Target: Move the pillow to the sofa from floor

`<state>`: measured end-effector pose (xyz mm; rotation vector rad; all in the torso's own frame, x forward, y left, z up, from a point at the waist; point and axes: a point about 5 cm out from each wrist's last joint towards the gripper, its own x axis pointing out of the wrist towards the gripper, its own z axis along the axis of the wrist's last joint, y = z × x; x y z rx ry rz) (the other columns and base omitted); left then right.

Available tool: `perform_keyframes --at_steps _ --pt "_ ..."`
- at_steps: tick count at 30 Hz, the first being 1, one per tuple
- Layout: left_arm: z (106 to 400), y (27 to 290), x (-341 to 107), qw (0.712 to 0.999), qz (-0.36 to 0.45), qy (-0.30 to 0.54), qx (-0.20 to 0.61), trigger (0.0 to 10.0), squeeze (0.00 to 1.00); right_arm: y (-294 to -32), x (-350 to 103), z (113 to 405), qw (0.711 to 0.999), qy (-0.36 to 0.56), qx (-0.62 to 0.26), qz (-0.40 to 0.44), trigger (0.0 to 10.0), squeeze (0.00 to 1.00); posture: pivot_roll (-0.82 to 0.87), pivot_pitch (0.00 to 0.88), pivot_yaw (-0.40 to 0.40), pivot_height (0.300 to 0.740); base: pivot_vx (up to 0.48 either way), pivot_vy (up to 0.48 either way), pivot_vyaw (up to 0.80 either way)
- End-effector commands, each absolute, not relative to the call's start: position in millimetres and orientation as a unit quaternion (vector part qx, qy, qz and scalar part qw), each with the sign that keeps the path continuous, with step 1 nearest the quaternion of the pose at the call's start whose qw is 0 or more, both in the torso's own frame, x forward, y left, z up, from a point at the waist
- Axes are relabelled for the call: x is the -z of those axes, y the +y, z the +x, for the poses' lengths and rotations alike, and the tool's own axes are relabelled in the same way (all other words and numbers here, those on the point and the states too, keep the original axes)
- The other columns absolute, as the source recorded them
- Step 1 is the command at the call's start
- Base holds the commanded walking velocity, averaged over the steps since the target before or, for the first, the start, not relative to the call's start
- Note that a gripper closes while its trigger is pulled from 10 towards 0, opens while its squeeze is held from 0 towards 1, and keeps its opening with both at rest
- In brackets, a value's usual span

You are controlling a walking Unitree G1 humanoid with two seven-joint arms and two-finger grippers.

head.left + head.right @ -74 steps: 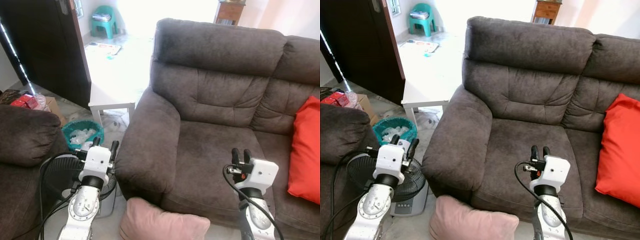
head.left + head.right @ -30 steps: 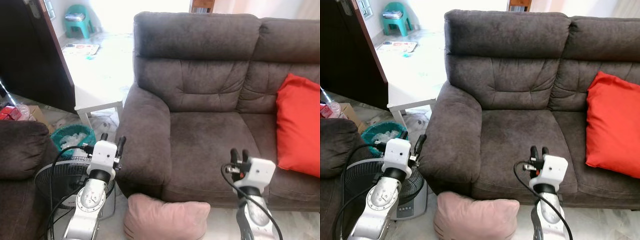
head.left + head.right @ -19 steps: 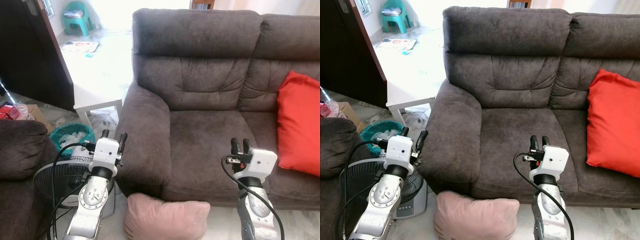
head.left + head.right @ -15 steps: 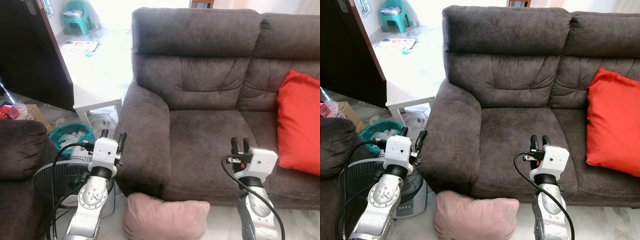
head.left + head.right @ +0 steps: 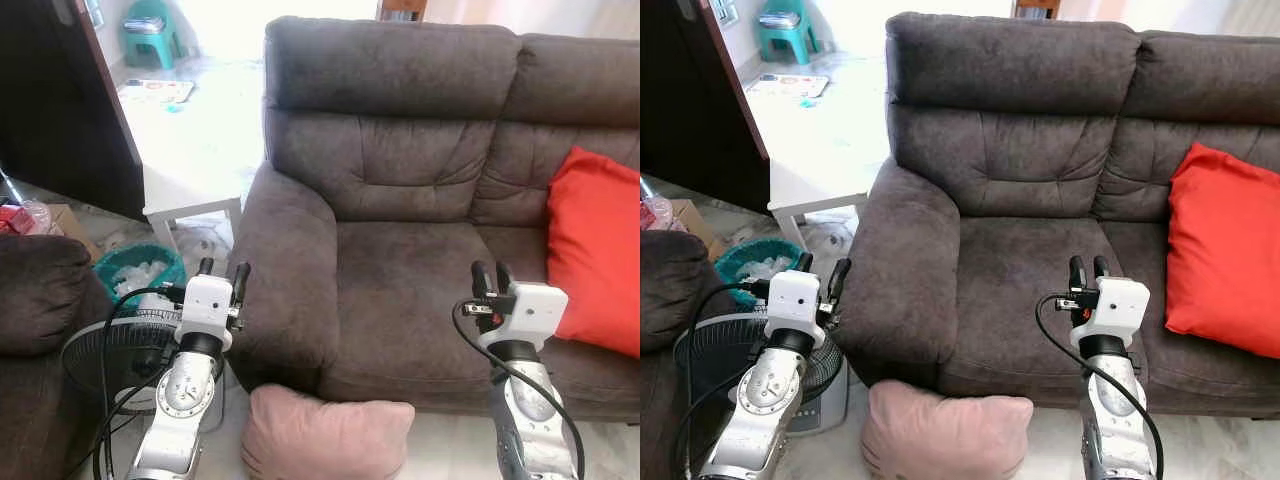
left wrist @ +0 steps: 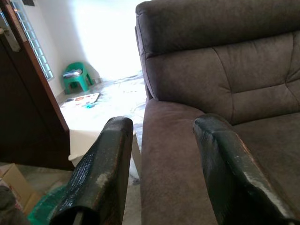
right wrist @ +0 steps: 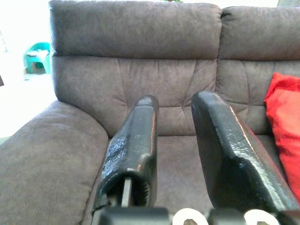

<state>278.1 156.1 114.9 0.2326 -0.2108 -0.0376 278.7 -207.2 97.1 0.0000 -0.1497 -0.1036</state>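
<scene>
A pale pink pillow [image 5: 325, 437] lies on the floor against the front of the dark grey sofa [image 5: 400, 200], below its left armrest. My left gripper [image 5: 222, 268] is raised beside that armrest, above and left of the pillow, open and empty. My right gripper [image 5: 491, 272] is held up in front of the seat cushion, to the right of the pillow, open and empty. In the left wrist view the fingers [image 6: 101, 173] frame the armrest. The right wrist view looks past its fingers [image 7: 133, 147] at the sofa's backrest.
A red cushion [image 5: 590, 260] leans on the sofa's right seat. A black floor fan [image 5: 115, 355] stands behind my left arm, with a teal basket [image 5: 140, 270] and a white low table [image 5: 195, 165] beyond. Another dark armchair [image 5: 35, 300] is at the left.
The view has shifted slightly. My right gripper has risen and moved a little to the right. The pillow still lies in the same place.
</scene>
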Motion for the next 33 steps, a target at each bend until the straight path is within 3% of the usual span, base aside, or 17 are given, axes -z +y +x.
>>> perform_keyframes --at_steps 1,15,33 --pt "280 158 -116 0.987 0.116 -0.107 0.018 10.0 0.00 -207 -99 281 0.996 -0.075 0.055 0.004 10.0 0.00 0.11 0.000 -0.074 0.740 0.000 0.000 0.00" --pt "276 166 -111 0.984 0.142 -0.096 0.040 10.0 0.00 -225 -104 269 0.995 -0.075 0.050 -0.032 10.0 0.00 0.09 0.005 -0.061 0.740 0.000 0.000 0.00" --pt "274 161 -108 0.986 0.135 -0.092 0.042 10.0 0.00 -214 -101 274 0.997 -0.061 0.035 -0.023 10.0 0.00 0.09 0.020 -0.065 0.740 0.000 0.000 0.00"
